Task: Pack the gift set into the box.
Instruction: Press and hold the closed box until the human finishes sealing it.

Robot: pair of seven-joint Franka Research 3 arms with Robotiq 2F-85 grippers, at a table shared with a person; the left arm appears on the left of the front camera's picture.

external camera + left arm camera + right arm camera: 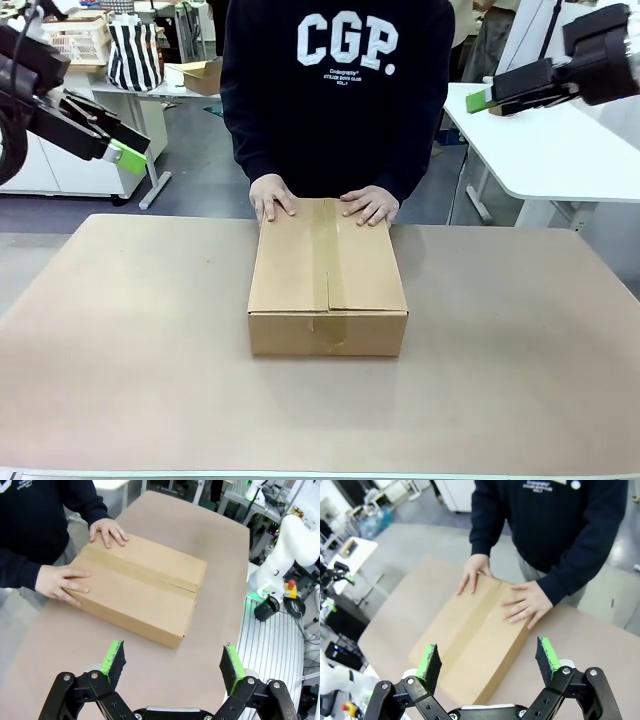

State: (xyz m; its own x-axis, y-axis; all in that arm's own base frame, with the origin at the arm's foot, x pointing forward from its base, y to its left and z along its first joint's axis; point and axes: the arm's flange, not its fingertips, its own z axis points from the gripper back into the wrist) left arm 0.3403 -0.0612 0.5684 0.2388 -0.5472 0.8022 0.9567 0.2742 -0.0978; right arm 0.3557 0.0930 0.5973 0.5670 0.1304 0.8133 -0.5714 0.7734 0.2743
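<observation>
Brown corrugated cardboard made up the box (pixel 327 270), which was seen closed. Its top flaps were brought together, and a strip of tape (pixel 325 250) was run along the centre seam and down over the near end. It was set flat near the middle of the tan surface (pixel 120 350), with its long sides running away from the robot toward the person (pixel 335 90) at the far edge.

Two hands were laid palm down on the far end of the lid. One hand (pixel 272 197) was placed near one far corner and the other hand (pixel 370 205) near the opposite one, with the fingers spread on the cardboard. Dark sleeves were seen down to the wrists.

The left tool (pixel 125 152) was held in the air at the left side, raised above the surface and well apart from the box. In its wrist view the green pads (pixel 114 656) were seen spread wide, with nothing gripped between them and the box lying beyond the gap. The right tool (pixel 480 98) was likewise held high at the right side, clear of the box. Its pads (pixel 429 662) were seen fully parted and empty, with the carton and both hands framed between them.
</observation>
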